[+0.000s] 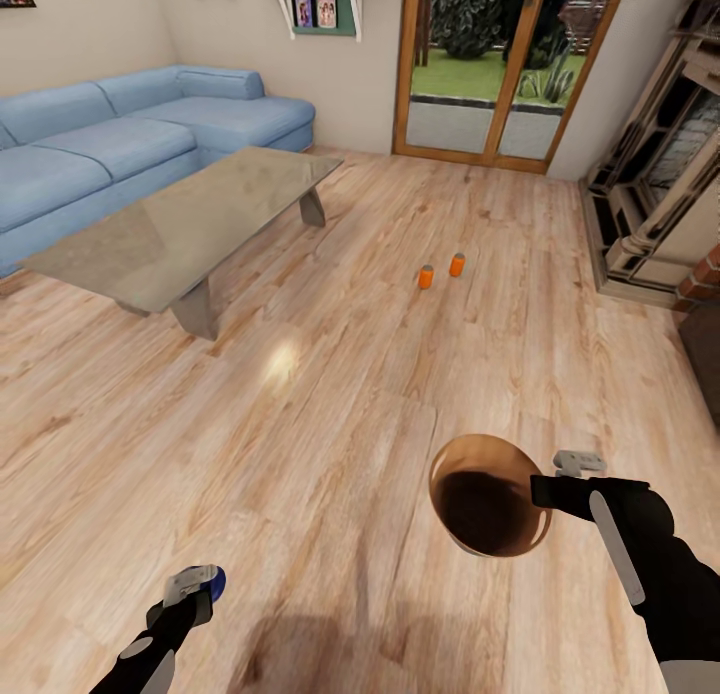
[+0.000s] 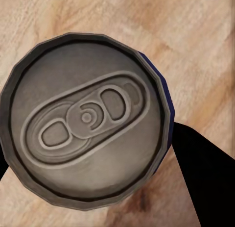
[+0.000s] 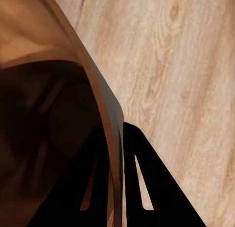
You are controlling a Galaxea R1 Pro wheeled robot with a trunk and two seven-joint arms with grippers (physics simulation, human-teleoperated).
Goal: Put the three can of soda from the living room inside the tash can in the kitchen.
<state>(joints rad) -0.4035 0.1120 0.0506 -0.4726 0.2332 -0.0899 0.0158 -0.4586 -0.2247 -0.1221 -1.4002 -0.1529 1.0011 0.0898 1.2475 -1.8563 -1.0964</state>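
Right hand (image 1: 545,492) clamps the trash can (image 1: 488,494) rim, mouth ready; left hand (image 1: 197,586) clamps 1 can (image 2: 85,119); 2 cans (image 1: 441,270) await on the floor (image 1: 330,374).

the floor (image 1: 330,404) under me is pale wood plank, smooth with a soft sheen and one bright glare spot. the low table (image 1: 190,224) has a glassy grey top that mirrors the room. the sofa (image 1: 120,134) looks like matt blue cloth. the bin (image 1: 488,494) pinched at its rim in my right claw (image 3: 120,138) is glossy copper-brown metal. the can (image 2: 88,121) in my left claw (image 1: 195,586) has a dull grey metal lid with a blue side; the two floor cans (image 1: 441,270) look matt orange.
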